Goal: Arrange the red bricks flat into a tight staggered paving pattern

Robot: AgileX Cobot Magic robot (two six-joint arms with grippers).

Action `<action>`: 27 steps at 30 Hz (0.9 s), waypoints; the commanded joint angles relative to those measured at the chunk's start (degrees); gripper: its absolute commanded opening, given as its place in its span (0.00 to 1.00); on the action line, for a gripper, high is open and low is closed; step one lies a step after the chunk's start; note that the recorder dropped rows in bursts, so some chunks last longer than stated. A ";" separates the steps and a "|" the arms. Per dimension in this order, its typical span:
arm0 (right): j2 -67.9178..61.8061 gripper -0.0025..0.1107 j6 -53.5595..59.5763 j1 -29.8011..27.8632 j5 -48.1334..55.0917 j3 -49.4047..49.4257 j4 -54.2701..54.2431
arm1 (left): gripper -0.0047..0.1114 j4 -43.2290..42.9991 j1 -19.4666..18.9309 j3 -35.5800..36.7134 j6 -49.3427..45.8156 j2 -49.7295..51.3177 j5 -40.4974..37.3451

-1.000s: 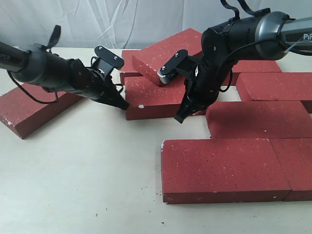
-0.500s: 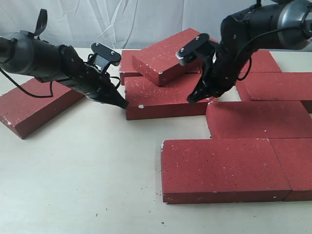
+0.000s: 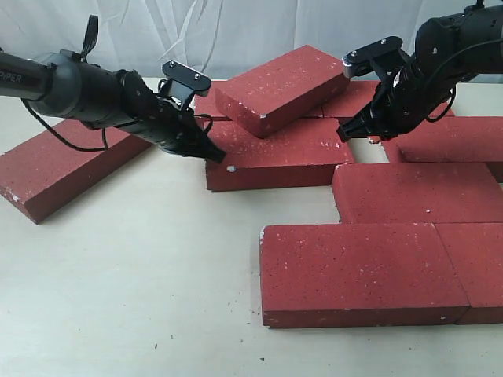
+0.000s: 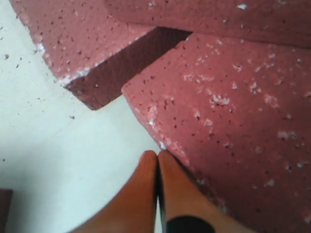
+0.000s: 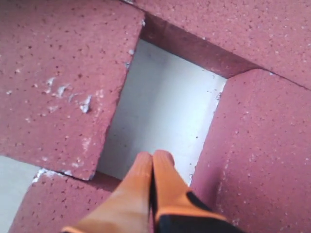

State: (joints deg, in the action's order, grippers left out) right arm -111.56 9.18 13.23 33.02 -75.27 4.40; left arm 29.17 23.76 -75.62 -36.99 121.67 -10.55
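**A:** The pale worktop (image 3: 141, 275) leaves sliding room from six to nine o'clock (it looks gritty).

**B:** The red bricks (image 3: 354, 271) crowd twelve to four, with a lone brick (image 3: 55, 169) at nine. They look heavy, rigid and rough, with chipped edges. I'd shove the long sides, not pinch.

**A:** Hands?

**B:** The left hand (image 3: 214, 154) has its fingers together at a brick's corner. The right hand (image 3: 346, 135) is likewise pressed together, above a gap (image 5: 165, 111).

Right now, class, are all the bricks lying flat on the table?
No, one brick rests tilted on top of a lower brick.
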 commanded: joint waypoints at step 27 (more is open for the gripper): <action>0.58 0.01 -0.08 -0.42 -1.17 0.25 -0.01 | 0.04 7.67 6.12 -2.71 0.92 3.65 6.22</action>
State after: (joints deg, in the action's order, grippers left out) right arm -111.56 9.02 13.23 32.23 -75.27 4.27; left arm 35.99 28.83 -78.02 -36.27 124.84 -2.84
